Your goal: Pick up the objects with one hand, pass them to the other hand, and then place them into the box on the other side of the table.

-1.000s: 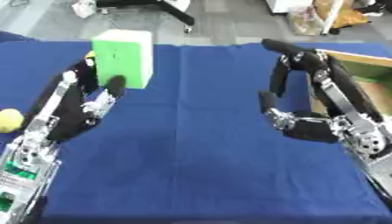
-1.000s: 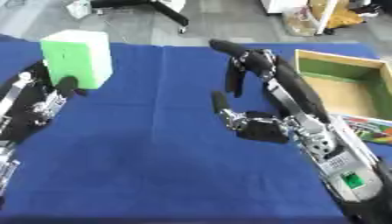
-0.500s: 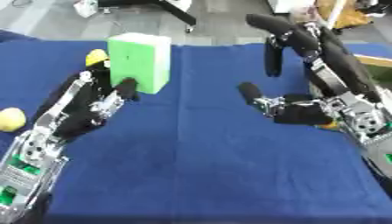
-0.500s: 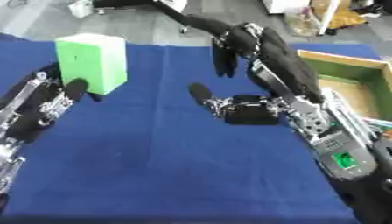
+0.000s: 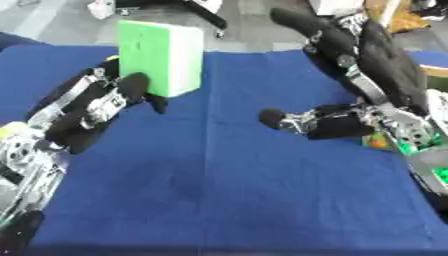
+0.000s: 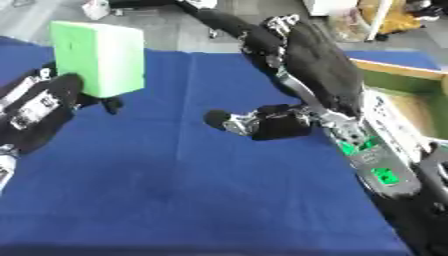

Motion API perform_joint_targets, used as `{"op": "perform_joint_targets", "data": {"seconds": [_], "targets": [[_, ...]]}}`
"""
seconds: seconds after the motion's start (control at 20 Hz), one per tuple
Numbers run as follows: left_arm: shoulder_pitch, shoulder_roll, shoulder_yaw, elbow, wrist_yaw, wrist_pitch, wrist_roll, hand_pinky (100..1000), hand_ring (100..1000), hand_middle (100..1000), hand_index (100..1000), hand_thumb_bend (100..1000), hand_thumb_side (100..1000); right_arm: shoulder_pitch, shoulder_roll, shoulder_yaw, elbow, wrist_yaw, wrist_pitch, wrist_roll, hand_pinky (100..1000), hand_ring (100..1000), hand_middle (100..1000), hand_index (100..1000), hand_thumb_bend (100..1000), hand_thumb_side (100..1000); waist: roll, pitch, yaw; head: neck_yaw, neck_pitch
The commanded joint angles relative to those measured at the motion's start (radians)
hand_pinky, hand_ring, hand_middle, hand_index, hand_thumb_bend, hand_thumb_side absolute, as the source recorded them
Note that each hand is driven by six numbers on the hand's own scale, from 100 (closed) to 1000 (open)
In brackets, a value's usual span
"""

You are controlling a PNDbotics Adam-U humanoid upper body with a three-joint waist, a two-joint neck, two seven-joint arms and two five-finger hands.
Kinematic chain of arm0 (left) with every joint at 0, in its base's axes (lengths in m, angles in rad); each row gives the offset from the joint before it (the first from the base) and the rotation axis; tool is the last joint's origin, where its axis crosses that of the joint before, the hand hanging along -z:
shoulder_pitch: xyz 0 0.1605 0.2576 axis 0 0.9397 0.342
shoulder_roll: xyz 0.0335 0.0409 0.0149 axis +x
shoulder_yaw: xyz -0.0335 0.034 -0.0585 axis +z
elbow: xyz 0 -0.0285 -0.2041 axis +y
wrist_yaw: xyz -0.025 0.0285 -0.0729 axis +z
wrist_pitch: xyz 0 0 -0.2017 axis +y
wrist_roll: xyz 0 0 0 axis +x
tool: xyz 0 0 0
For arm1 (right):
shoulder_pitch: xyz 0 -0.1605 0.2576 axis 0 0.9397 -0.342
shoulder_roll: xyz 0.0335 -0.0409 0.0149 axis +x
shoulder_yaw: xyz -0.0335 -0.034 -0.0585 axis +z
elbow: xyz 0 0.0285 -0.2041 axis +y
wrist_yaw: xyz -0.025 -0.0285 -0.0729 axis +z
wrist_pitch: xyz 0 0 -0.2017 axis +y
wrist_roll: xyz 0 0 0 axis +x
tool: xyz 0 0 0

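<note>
A tall green block [image 5: 162,57] is held upright above the blue cloth, left of centre. My left hand [image 5: 92,107] comes in from the lower left, its thumb and fingers curled against the block's lower left side. My right hand [image 6: 324,75] stands to the right of the block and apart from it, open, with fingers stretched up and back and the thumb [image 6: 249,121] pointing left. The wooden box [image 6: 411,82] with a green inside sits at the right edge, behind the right arm.
The blue cloth [image 5: 227,190] covers the table. A small yellow object [image 5: 9,131] lies at the far left edge beside my left arm. Something small and orange [image 5: 376,142] shows under the right wrist. Chair legs and floor lie beyond the far edge.
My left hand has carried the green block to the right, toward the middle. My right hand has swung left toward it, staying open. The gap between hand and block has narrowed.
</note>
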Motion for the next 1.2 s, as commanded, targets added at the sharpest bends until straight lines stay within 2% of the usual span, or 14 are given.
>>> {"op": "perform_joint_targets", "data": {"seconds": [0.05, 0.55, 1.2], "targets": [[-0.033, 0.052, -0.011, -0.017, 0.05, 0.01, -0.008, 731, 512, 496, 618, 114, 548, -0.023, 0.002, 0.012, -0.021, 0.039, 0.016, -0.041, 100, 100, 100, 944, 567, 241, -0.012, -0.009, 0.0, 0.003, -0.002], [-0.095, 0.075, -0.053, -0.017, 0.077, 0.026, -0.013, 730, 511, 496, 618, 100, 540, -0.053, 0.023, 0.03, -0.021, 0.012, -0.003, -0.072, 100, 100, 100, 936, 566, 212, -0.013, -0.007, -0.003, 0.009, -0.002], [-0.138, 0.07, -0.1, -0.017, -0.019, -0.004, -0.058, 733, 517, 500, 624, 100, 518, -0.082, 0.053, 0.047, -0.021, -0.117, 0.0, -0.002, 100, 100, 100, 939, 549, 204, -0.018, -0.005, -0.01, 0.011, -0.002]]}}
